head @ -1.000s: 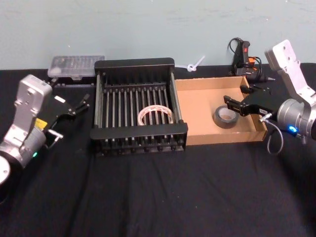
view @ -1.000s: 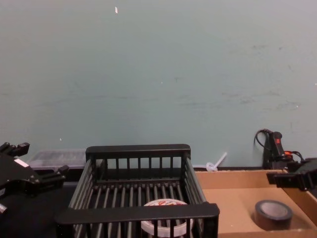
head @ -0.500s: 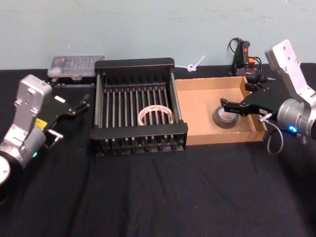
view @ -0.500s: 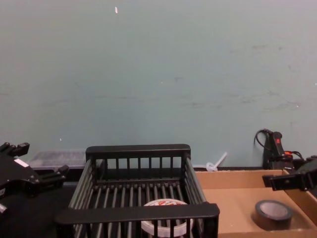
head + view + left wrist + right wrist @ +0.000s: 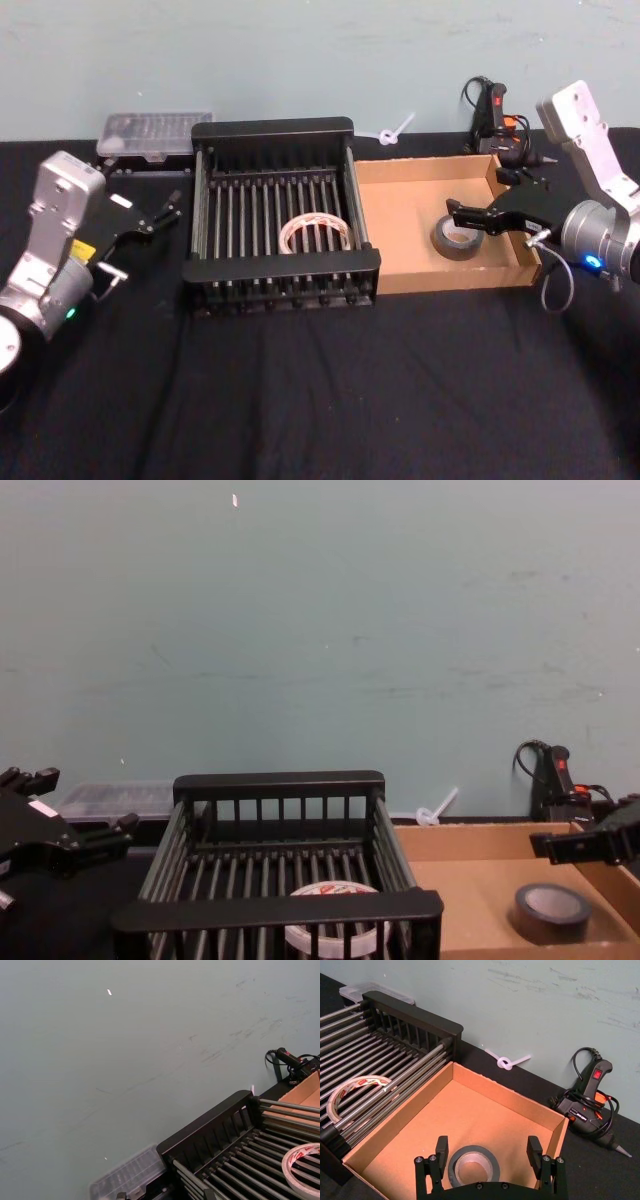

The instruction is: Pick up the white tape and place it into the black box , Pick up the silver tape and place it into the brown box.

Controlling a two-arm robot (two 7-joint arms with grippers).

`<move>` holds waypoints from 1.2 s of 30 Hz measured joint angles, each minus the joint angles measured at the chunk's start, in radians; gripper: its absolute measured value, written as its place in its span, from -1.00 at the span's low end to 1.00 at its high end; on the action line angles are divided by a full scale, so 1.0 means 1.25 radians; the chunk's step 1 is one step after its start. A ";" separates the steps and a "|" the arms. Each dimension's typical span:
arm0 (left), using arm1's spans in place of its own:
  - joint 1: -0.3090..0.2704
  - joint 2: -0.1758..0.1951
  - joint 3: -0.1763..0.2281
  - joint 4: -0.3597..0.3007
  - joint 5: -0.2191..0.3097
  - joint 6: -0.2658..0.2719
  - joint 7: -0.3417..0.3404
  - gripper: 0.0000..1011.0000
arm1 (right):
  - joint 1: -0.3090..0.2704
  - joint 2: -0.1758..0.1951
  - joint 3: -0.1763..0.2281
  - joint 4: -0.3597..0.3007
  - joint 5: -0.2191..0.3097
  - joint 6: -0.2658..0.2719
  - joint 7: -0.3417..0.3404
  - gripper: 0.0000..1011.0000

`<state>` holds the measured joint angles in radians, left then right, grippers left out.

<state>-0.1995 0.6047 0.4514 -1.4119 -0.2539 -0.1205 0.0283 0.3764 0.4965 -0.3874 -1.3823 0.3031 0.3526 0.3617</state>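
Note:
The white tape (image 5: 314, 233) with red marks lies flat on the barred floor of the black box (image 5: 285, 264), also seen in the chest view (image 5: 335, 929). The silver tape (image 5: 457, 239) lies flat in the brown box (image 5: 450, 274), near its right wall. My right gripper (image 5: 476, 193) hangs open just above that roll; in the right wrist view its fingers (image 5: 441, 1146) stand wide on either side of the silver tape (image 5: 472, 1166) without touching it. My left gripper (image 5: 166, 207) stays open and holds nothing, left of the black box.
A clear plastic case (image 5: 155, 130) sits behind the black box at the left. A black and red corded tool (image 5: 495, 110) and a white knotted tie (image 5: 395, 131) lie behind the brown box. Black cloth covers the table in front.
My right gripper opened wider over the silver tape a second ago, then held still. Both rolls and my left arm have not moved.

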 joint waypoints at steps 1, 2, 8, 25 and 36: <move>0.000 0.000 0.000 0.000 0.000 0.000 0.000 0.98 | 0.000 0.000 0.000 0.000 0.000 0.000 0.000 0.98; 0.000 0.000 0.000 0.000 0.000 0.000 0.000 0.98 | -0.001 -0.001 0.001 0.000 0.000 0.000 0.000 0.98; 0.000 0.000 0.000 0.000 0.000 0.000 0.000 0.98 | -0.029 -0.013 0.030 -0.025 -0.021 -0.054 -0.038 0.98; 0.000 0.000 0.000 0.000 0.000 0.000 0.000 0.98 | -0.108 -0.025 0.027 -0.040 -0.266 -0.298 -0.245 0.98; 0.000 0.000 0.000 0.000 0.000 0.000 0.000 0.98 | -0.124 -0.045 0.039 -0.014 -0.294 -0.299 -0.250 0.98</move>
<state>-0.1996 0.6047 0.4514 -1.4120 -0.2539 -0.1205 0.0283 0.2208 0.4402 -0.3393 -1.3996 -0.0648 -0.0206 0.0492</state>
